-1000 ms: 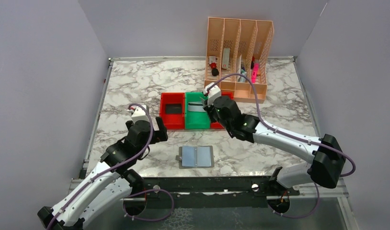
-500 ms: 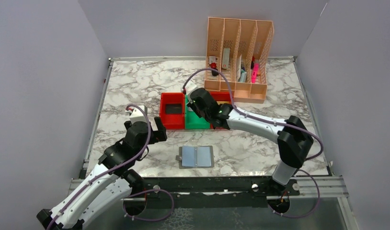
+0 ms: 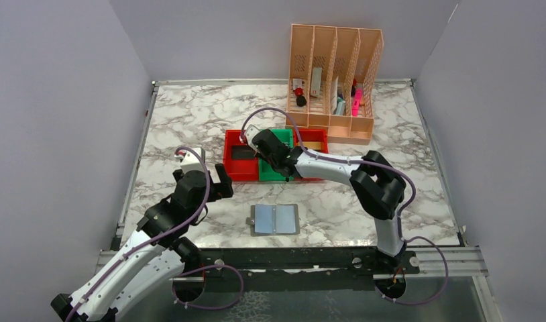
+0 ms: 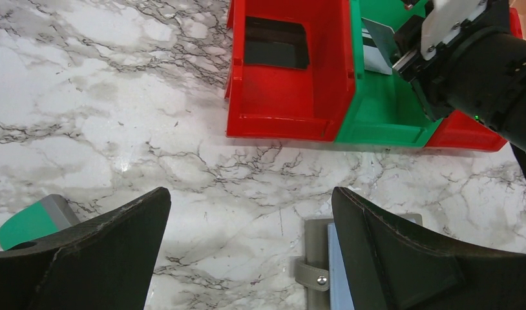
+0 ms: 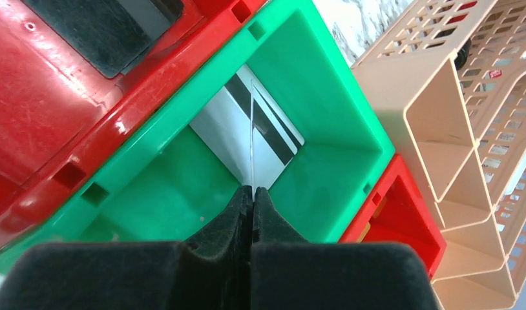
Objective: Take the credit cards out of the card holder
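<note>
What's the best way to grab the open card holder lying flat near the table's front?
I'd pinch the card holder's left panel edge by the snap tab, coming straight down from above with the open left hand: it lies flat and spread, so only thin edges offer purchase.

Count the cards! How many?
4. The black card lies in the left red bin, the silver card in the green bin with another card pinched by the right fingers above it, the gold card in the right red bin. More may hide in the card holder.
</note>
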Robot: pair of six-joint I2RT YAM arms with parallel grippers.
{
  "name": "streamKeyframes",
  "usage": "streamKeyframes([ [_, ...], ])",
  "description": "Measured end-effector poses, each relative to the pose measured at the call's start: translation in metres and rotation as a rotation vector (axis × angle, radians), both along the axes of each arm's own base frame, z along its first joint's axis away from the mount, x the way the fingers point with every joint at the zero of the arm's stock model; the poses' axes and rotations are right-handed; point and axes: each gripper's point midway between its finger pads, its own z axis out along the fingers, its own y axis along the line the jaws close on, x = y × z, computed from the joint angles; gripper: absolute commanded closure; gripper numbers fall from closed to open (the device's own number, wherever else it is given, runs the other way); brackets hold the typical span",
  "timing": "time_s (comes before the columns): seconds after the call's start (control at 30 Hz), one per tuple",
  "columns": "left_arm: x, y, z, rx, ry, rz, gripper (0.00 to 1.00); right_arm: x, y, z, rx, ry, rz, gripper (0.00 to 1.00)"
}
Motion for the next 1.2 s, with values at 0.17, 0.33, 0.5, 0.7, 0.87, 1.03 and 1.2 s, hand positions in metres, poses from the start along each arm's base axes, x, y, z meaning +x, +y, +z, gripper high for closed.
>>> streamKeyframes([
  [0.17,0.000,0.002,0.002,-0.003,-0.011,0.008,0.02,0.011,-0.002,-0.009,-0.052,-0.022,0.024,0.97],
  [0.33,0.000,0.003,0.004,-0.006,-0.020,0.014,0.02,0.021,0.000,-0.007,-0.064,-0.054,0.045,0.96],
  [0.5,0.000,0.004,0.004,-0.006,-0.021,0.015,0.02,0.027,0.001,-0.016,-0.092,-0.061,0.061,0.86],
  [0.7,0.000,0.004,0.004,-0.005,-0.020,0.015,0.02,0.026,0.002,-0.025,-0.123,-0.047,0.103,0.71],
  [0.87,0.000,0.004,0.004,-0.004,-0.019,0.015,0.02,0.023,0.002,-0.031,-0.131,-0.032,0.126,0.67],
  [1.03,0.000,0.003,0.003,-0.002,-0.016,0.015,0.02,0.021,0.001,-0.034,-0.132,-0.028,0.127,0.64],
  [1.2,0.000,0.003,0.002,0.001,-0.012,0.015,0.02,0.021,-0.001,-0.036,-0.135,-0.024,0.123,0.64],
])
